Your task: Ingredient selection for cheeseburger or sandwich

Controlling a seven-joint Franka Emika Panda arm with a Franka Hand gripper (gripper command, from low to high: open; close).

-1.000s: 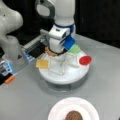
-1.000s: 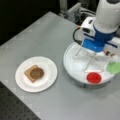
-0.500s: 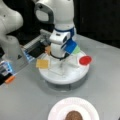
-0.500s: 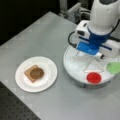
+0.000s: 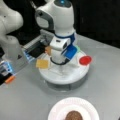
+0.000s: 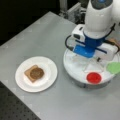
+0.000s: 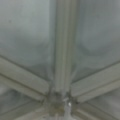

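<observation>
Gripper (image 6: 93,58): low over centre of divided tray (image 6: 75,67); finger state cannot be told. Wrist view: tray dividers (image 7: 61,50) only.
Tray rim, in a front view: red disc (image 6: 93,77), green piece (image 6: 113,67); yellow cheese square (image 5: 42,63).
Plate (image 6: 47,67): bread slice (image 6: 28,73) under patty (image 6: 36,73), well apart across bare desk (image 6: 37,37).
</observation>
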